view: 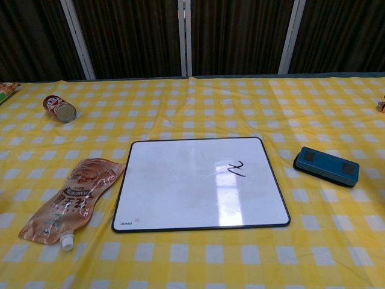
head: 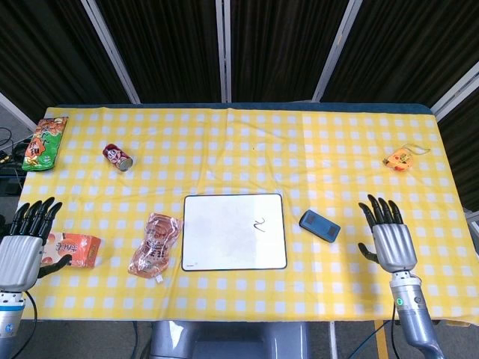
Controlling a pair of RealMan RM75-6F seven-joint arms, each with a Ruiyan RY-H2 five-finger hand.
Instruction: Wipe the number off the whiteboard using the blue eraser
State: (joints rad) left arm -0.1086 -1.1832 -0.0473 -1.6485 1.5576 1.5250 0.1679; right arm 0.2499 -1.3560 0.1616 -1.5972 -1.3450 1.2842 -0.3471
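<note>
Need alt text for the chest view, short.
A whiteboard with a handwritten number lies flat on a yellow checked tablecloth, with a blue eraser apart on its right. A spouted snack pouch lies to its left and a tipped can behind that; no hand shows.

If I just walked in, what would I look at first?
Probably the whiteboard in the middle of the yellow checked table, with a black squiggle on its right half. Next, the blue eraser lying just right of it. The two silver hands, left hand and right hand, hover open at the near corners.
</note>
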